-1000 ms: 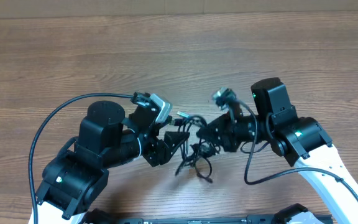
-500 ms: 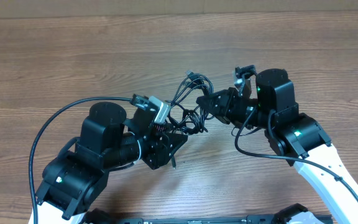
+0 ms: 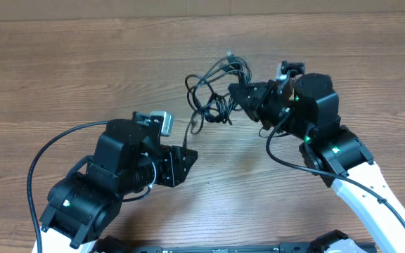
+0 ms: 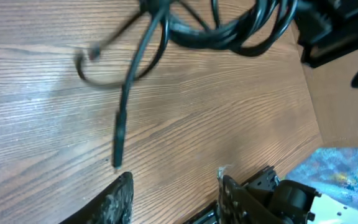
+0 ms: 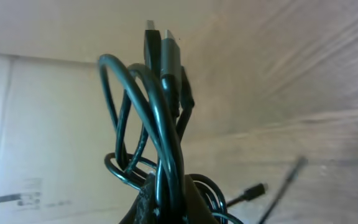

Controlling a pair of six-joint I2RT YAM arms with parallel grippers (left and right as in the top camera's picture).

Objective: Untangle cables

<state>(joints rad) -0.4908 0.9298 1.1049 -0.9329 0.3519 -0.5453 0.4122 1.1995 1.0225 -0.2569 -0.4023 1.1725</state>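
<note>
Black cables (image 3: 213, 95) hang knotted from the right gripper (image 3: 241, 98), which is clamped on the bundle and holds it above the counter (image 3: 83, 63), probably so loose ends dangle free. The left gripper (image 4: 174, 186) waits near a trailing strand, fingers apart and empty. The counter is brown wood-grain; little of the room shows.

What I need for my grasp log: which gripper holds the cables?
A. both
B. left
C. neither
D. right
D: the right gripper is shut on the cables, while the left gripper stands open with nothing between its fingers.
</note>
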